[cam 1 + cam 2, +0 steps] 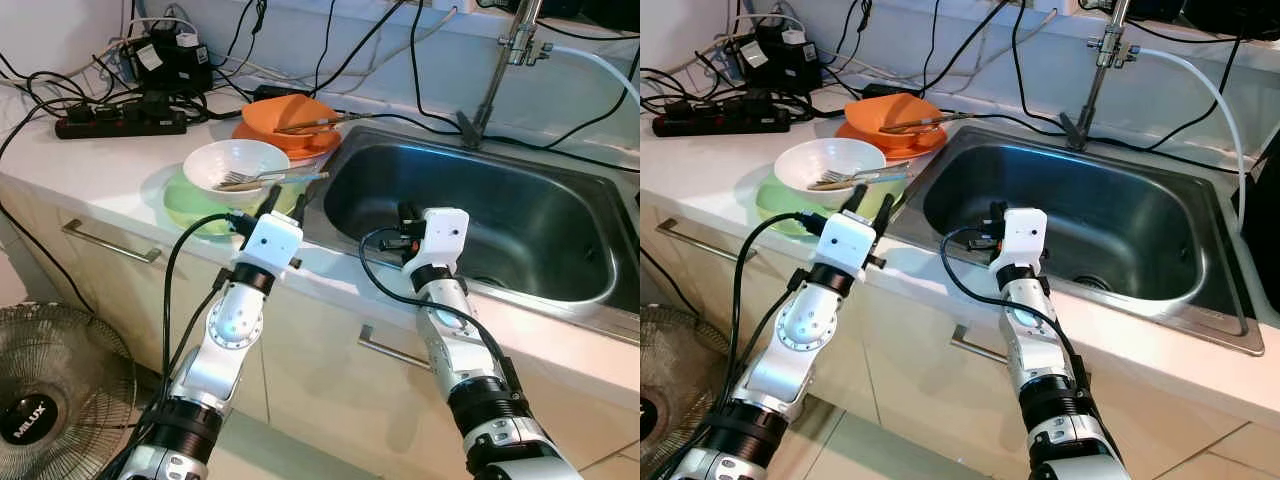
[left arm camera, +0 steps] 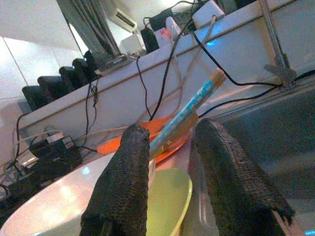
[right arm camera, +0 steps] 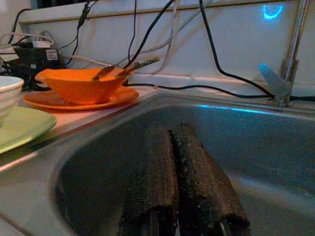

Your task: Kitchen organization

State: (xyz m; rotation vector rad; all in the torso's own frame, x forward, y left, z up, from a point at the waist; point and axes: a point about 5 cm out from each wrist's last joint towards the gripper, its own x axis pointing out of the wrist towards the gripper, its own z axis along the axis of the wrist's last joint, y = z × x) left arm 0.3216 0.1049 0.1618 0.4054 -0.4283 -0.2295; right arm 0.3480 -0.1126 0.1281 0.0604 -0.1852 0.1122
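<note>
A white bowl sits on a pale green plate beside the sink, with a fork and a long-handled utensil lying across it. Behind it an orange bowl with cutlery rests on an orange plate. My left gripper hovers open at the green plate's sink-side edge. In the left wrist view the blue-and-tan handle lies beyond its open fingers. My right gripper reaches over the front rim above the steel sink. Its fingers are shut with nothing between them.
A faucet stands behind the sink. Black cables, a power strip and chargers clutter the counter's back left. Drawer handles run along the cabinet front, and a floor fan stands at lower left.
</note>
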